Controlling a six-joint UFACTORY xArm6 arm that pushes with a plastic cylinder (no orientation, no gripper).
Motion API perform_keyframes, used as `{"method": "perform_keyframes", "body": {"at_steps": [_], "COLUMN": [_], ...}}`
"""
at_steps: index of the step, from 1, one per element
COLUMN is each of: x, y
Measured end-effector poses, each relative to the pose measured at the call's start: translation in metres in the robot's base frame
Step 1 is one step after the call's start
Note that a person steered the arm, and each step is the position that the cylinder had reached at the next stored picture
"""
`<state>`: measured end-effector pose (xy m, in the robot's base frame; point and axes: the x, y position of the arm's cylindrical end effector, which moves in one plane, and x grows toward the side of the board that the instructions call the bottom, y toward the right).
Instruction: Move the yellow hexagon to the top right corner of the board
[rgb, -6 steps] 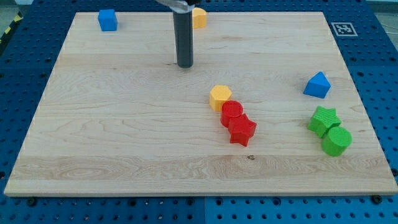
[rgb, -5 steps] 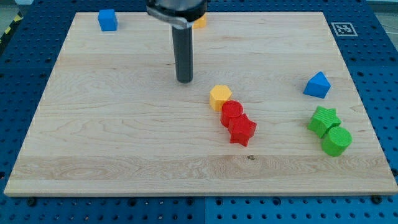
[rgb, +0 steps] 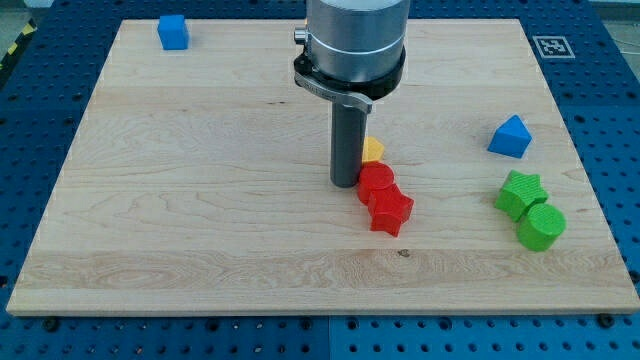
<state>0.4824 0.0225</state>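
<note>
my tip (rgb: 345, 184): bare rod, nothing held, left of yellow hexagon (rgb: 373, 150) | risk: red cylinder (rgb: 376, 182) touching hexagon's near side drags along | push right and far

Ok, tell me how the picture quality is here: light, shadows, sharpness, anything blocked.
Camera view: even, soft light, no glare on the board; blocks cast only faint shadows. Everything looks sharp, including my tip. The arm's grey body fills the view's top centre and the rod hides the left part of the yellow hexagon, beside the red cylinder.
</note>
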Motion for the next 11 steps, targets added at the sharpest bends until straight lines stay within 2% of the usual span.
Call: {"method": "perform_keyframes", "body": {"at_steps": [2, 4, 9, 11], "x": [0.001, -0.028, -0.051, -0.083], "y": [0.029, 0.029, 0.04, 0.04]}}
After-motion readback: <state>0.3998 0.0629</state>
